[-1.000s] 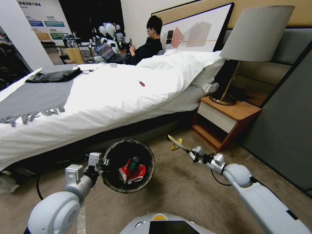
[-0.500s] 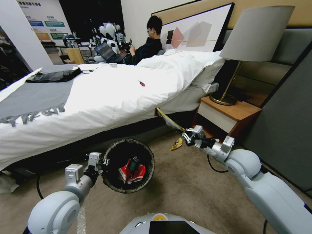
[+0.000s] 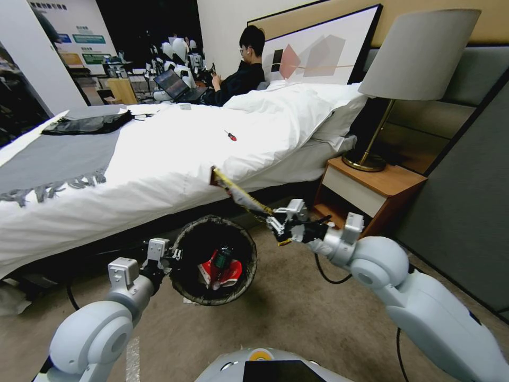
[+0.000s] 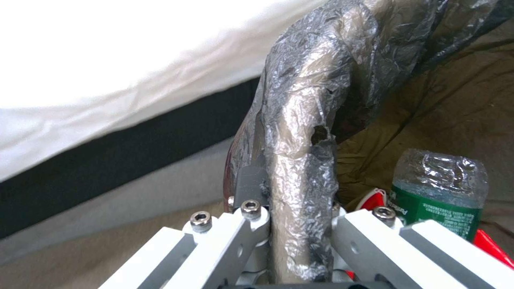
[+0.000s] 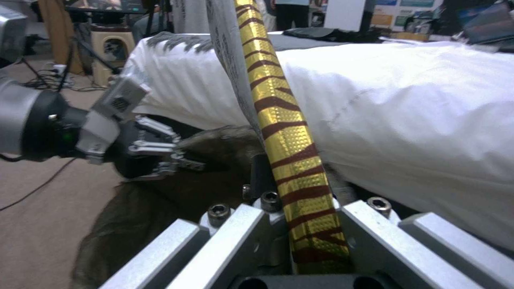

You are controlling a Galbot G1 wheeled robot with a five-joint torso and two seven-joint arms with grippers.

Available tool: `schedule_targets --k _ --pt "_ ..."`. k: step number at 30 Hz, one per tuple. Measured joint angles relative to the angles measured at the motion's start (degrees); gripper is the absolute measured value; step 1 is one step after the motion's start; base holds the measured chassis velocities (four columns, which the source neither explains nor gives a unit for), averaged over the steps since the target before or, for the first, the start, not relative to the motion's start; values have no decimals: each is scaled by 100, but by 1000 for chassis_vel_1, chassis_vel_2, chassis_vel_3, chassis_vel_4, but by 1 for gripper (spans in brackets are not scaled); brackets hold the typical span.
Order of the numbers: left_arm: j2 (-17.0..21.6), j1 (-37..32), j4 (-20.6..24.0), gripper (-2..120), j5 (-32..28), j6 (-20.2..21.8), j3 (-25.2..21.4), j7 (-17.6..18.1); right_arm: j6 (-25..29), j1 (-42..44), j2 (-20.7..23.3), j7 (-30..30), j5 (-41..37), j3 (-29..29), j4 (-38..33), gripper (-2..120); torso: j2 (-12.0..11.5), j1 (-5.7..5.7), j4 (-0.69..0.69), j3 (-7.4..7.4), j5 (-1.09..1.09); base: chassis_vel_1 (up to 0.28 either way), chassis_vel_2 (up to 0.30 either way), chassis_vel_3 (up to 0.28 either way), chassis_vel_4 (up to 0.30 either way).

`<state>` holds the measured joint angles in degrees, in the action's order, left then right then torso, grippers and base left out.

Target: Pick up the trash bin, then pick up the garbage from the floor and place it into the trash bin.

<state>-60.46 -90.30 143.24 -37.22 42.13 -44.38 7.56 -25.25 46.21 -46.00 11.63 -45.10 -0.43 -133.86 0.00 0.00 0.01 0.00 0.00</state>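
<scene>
The left gripper [image 3: 168, 258] is clenched on the rim of the bin [image 3: 185, 286], at the bin's 9 o'clock; the bag liner [image 4: 300, 132] hides the rim between the fingers. Inside lie red cartons [image 3: 230, 271] and a bottle [image 4: 436, 192]; its green label is too small to read. The right gripper [image 3: 277, 222], at the bin's 2 o'clock, grasps a yellow striped wrapper [image 5: 284, 132] whose far end stands against the bed [image 3: 175, 154]. One yellow scrap [image 3: 285, 242] on the floor is mostly hidden behind this gripper.

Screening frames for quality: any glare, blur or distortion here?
Head view: wide-angle bending at the edges, white duvet bright. Left wrist view: the duvet blows out to flat white; the black-lined round dark brown bin's rim soft. Right wrist view: shiny yellow striped wrapper glints.
</scene>
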Motion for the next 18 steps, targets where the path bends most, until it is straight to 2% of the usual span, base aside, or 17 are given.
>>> schedule_targets --k 8,18 --pt "39 187 0 2 -142 0 38 79 -246 -375 -26 -137 -87 -680 -23 0 0 0 -1 0 -1 0 0 0 0" --pt "76 257 0 2 -193 0 31 81 -355 -227 -29 -190 161 -884 57 0 0 0 -1 0 0 0 0 0 0"
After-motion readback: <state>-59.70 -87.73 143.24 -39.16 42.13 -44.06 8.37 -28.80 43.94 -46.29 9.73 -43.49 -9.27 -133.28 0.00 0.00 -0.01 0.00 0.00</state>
